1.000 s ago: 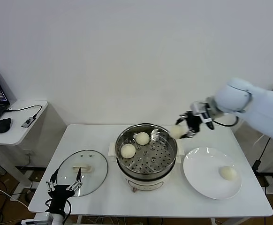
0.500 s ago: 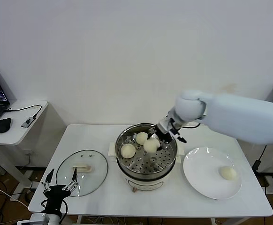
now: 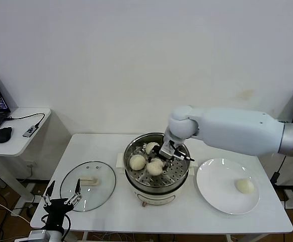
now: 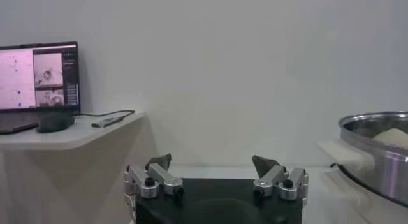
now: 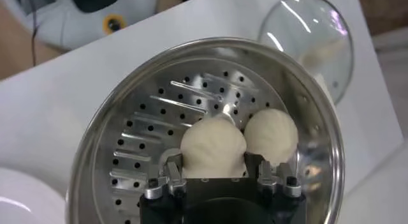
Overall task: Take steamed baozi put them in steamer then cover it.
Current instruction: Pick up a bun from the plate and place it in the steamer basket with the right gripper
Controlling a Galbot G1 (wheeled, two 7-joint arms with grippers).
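Note:
The steamer (image 3: 178, 177) stands mid-table, a shiny pot with a perforated tray (image 5: 153, 126). Two baozi lie inside at the left (image 3: 137, 162) and at the back (image 3: 151, 147). My right gripper (image 3: 162, 155) is down inside the steamer, shut on a third baozi (image 3: 155, 167), which sits low over the tray. In the right wrist view the held baozi (image 5: 213, 144) is between the fingers (image 5: 174, 170), touching a neighbour (image 5: 272, 136). A fourth baozi (image 3: 244, 186) lies on the white plate (image 3: 217, 189). My left gripper (image 3: 61, 200) is open and empty above the table's front left edge.
The glass lid (image 3: 88, 185) with a cream handle lies on the table left of the steamer, also visible in the right wrist view (image 5: 313, 34). A side desk (image 3: 20, 131) with a laptop and mouse stands at the far left. The steamer's rim (image 4: 376, 124) shows in the left wrist view.
My right gripper has carried the baozi from beside the steamer's right rim over the pot and down to the tray. My left gripper has barely moved.

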